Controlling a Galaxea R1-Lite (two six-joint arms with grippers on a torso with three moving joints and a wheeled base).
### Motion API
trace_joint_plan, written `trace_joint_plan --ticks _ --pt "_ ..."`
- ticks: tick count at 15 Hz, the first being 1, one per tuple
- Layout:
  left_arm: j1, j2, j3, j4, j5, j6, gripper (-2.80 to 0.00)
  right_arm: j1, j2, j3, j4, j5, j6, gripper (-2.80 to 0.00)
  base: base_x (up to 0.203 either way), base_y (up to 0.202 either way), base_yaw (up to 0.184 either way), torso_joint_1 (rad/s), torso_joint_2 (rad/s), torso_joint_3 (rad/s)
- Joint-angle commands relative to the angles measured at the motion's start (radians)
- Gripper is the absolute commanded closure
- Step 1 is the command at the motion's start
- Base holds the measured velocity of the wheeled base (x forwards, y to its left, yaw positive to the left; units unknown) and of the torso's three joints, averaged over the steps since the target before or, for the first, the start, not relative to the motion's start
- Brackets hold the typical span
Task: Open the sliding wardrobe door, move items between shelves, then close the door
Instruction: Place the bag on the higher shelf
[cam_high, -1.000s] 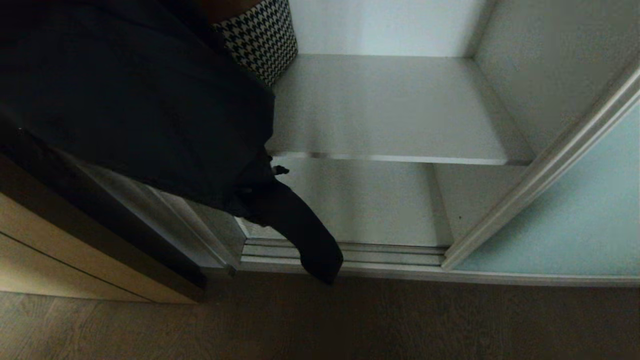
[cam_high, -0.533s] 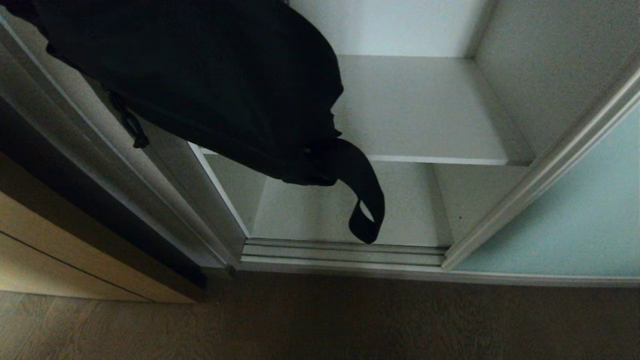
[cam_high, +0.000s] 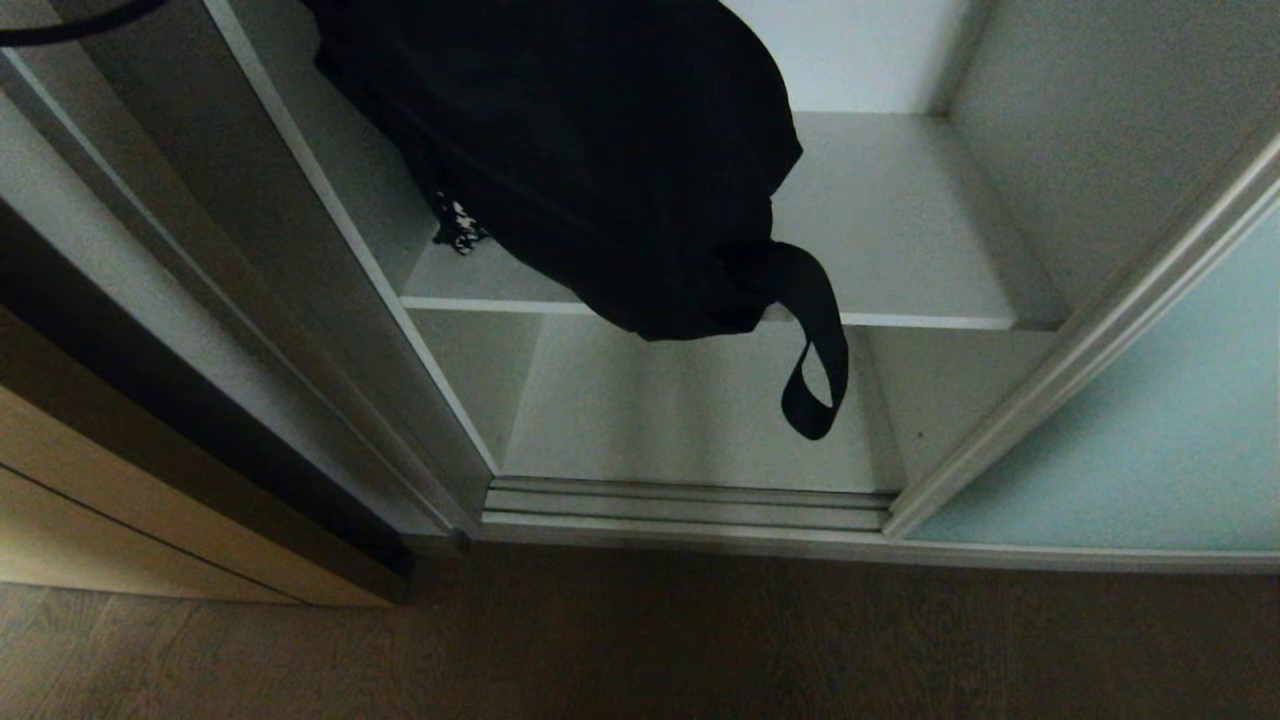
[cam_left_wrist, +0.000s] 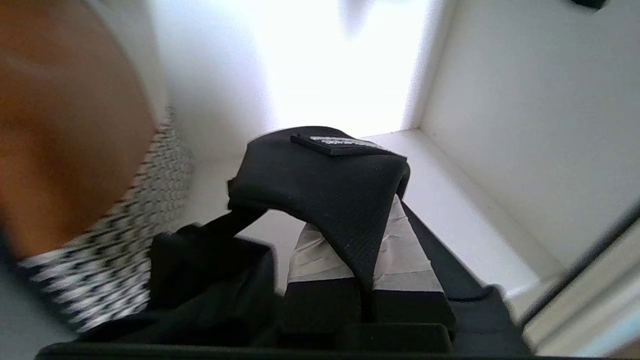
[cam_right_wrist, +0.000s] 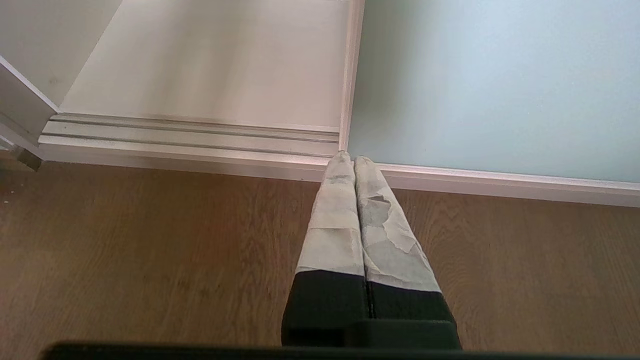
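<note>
From the head, the black bag (cam_high: 580, 150) is hanging in the air over the top shelf (cam_high: 900, 240), in the open part of the wardrobe. Its strap loop (cam_high: 815, 370) is dangling down past the shelf's front edge, over the bottom shelf (cam_high: 680, 410). A tiny bit of the checked piece (cam_high: 458, 228) is peeking out behind the bag, on the left side of the top shelf. The door (cam_high: 1130, 440) is sitting slid over to the right, and its silver frame (cam_high: 1080, 340) is slanting up beside the opening. A tan panel (cam_high: 120, 500) is showing on the left, and the brown floor (cam_high: 640, 640) is lying in front.

From the left wrist, the left gripper (cam_left_wrist: 367, 235) is squeezing tight on the bag's thick black handle (cam_left_wrist: 325, 175). The handle is draping over the taped fingers (cam_left_wrist: 315, 255). The checked piece (cam_left_wrist: 100, 210), with its orange-brown top, is sitting close beside the gripper, on the pale shelf.

From the right wrist, the right gripper (cam_right_wrist: 354, 165) is hanging low over the floor (cam_right_wrist: 150, 250), its fingers pressed together and holding nothing. It is pointing at the bottom corner of the door (cam_right_wrist: 500, 80), by the rail (cam_right_wrist: 190, 135).
</note>
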Motion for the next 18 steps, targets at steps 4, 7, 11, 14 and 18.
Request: trace_joint_plan --ticks 4,7,11,14,18 --pt "0.003 0.133 -0.012 -0.144 0.072 -0.040 0.00 0.000 -0.001 0.000 -0.001 0.000 0.000 0.00 0.000 0.000 0.000 0.000 0.00 0.000" --pt "0.006 0.129 0.000 -0.144 0.074 -0.045 0.00 0.000 -0.001 0.000 -0.001 0.000 0.000 0.00 0.000 0.000 0.000 0.000 0.00 0.000" --pt "0.008 0.113 0.031 -0.157 0.074 -0.045 0.00 0.000 -0.002 0.000 -0.001 0.000 0.000 0.00 0.000 0.000 0.000 0.000 0.00 0.000" --pt "0.008 0.118 0.035 -0.171 0.074 -0.045 0.00 0.000 -0.001 0.000 -0.001 0.000 0.000 0.00 0.000 0.000 0.000 0.000 0.00 0.000" --pt "0.014 0.133 0.055 -0.174 0.074 -0.047 0.00 0.000 -0.001 0.000 -0.001 0.000 0.000 0.00 0.000 0.000 0.000 0.000 0.00 0.000"
